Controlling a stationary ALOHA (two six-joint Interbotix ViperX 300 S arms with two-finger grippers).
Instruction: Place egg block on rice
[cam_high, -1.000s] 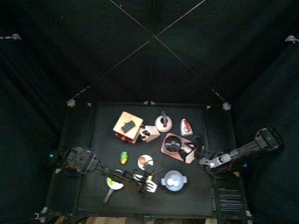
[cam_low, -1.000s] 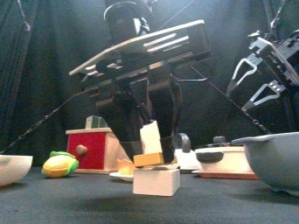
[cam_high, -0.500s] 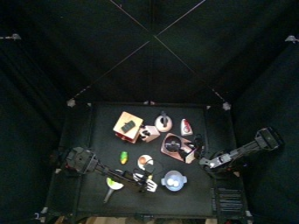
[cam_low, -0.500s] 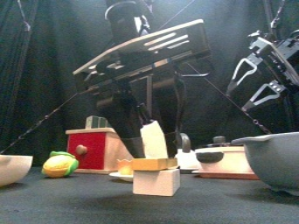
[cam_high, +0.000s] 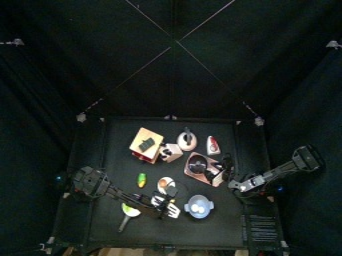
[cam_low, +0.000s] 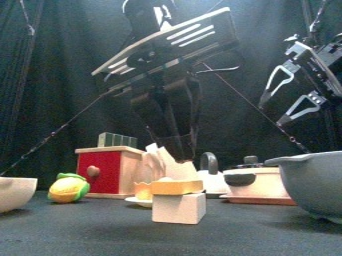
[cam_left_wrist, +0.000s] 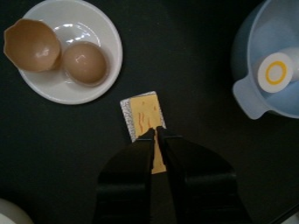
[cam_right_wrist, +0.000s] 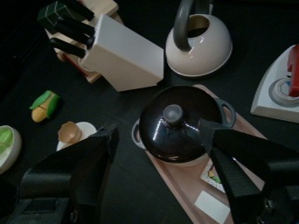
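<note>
Left end effector (cam_left_wrist: 158, 140), jaws nearly closed, hovers empty above egg block (cam_left_wrist: 142, 115) on rice (cam_low: 178, 207).

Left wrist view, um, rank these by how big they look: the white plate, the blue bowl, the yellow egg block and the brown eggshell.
1. White plate
2. Blue bowl, though cut off at the picture's edge, so it may really be bigger than the plate
3. Brown eggshell and yellow egg block: these look much alike, so I won't rank them.

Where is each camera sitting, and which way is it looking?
Top view: high above, looking straight down; both arms show.
Front view: table's front edge, looking level; left tool above egg block on rice block.
Left wrist view: looks down at egg block; own jaws show.
Right wrist view: looks at black pot; own jaws show.
Shared: egg block.
</note>
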